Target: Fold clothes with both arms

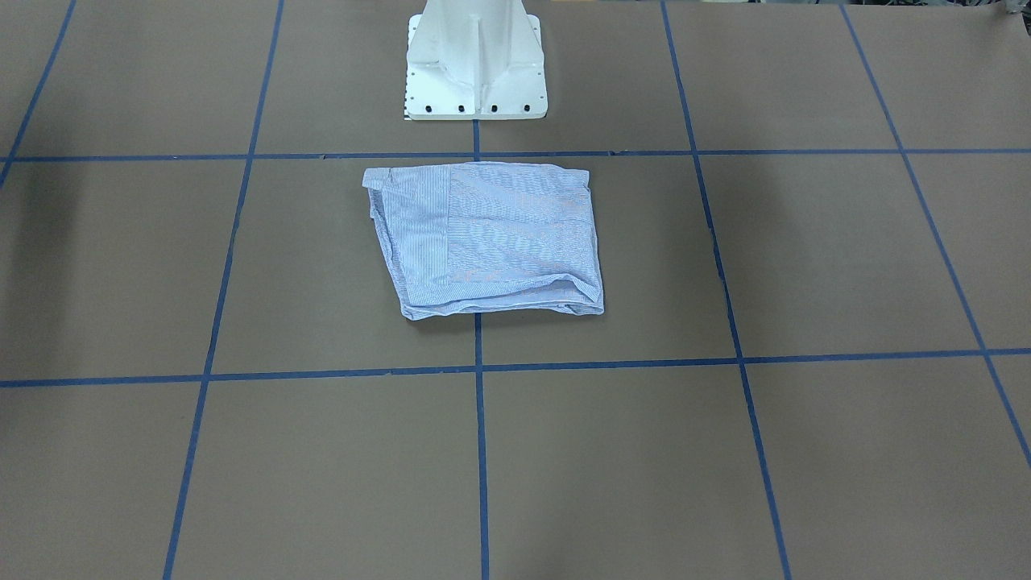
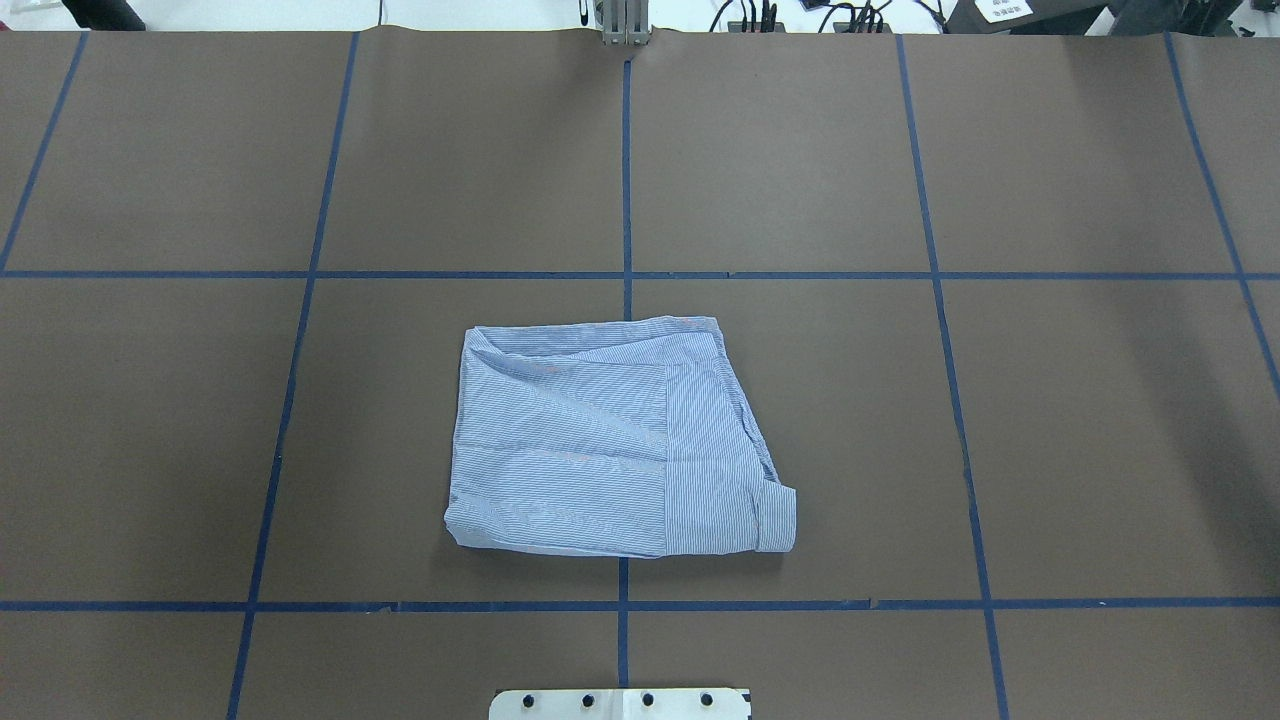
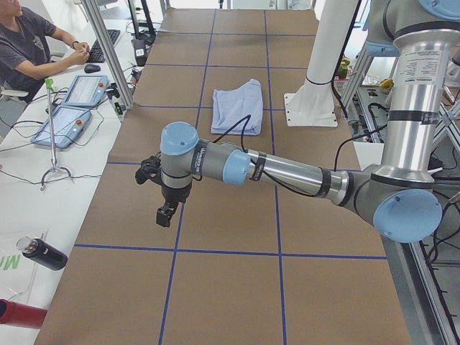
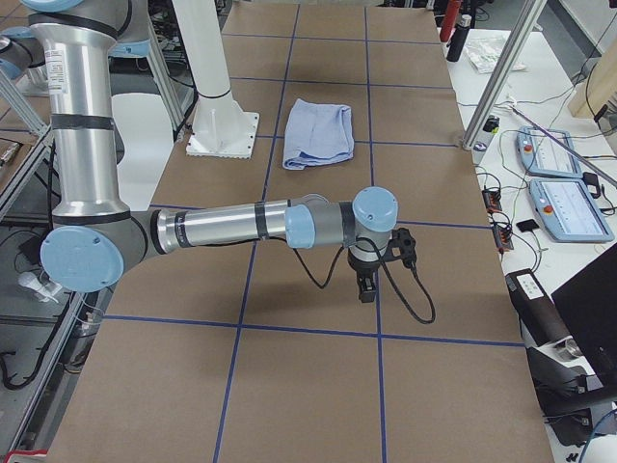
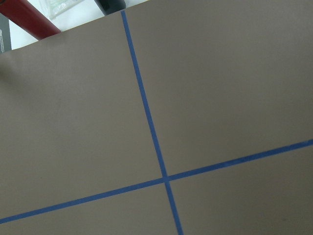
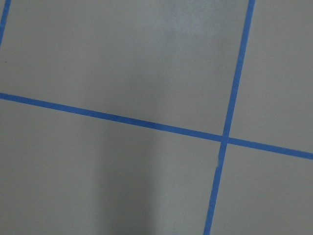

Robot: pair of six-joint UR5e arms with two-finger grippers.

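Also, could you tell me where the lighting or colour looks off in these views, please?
Front-facing view: the shirt shimmers with pinkish moiré, and soft shadows darken the table at both sides. Right wrist view: the table looks washed-out grey, with a pale glare patch near the top. Overhead view: soft shadows at both sides of the table, stripes crisp.

Robotics lab: taped-grid table [image 2: 800, 150], teach pendants [image 3: 86, 91], seated person [image 3: 29, 47].

Brown table [image 2: 1100, 450], blue tape grid [image 2: 627, 180], seated person [image 3: 25, 47], control tablets [image 3: 85, 91], black bottle [image 3: 43, 253]
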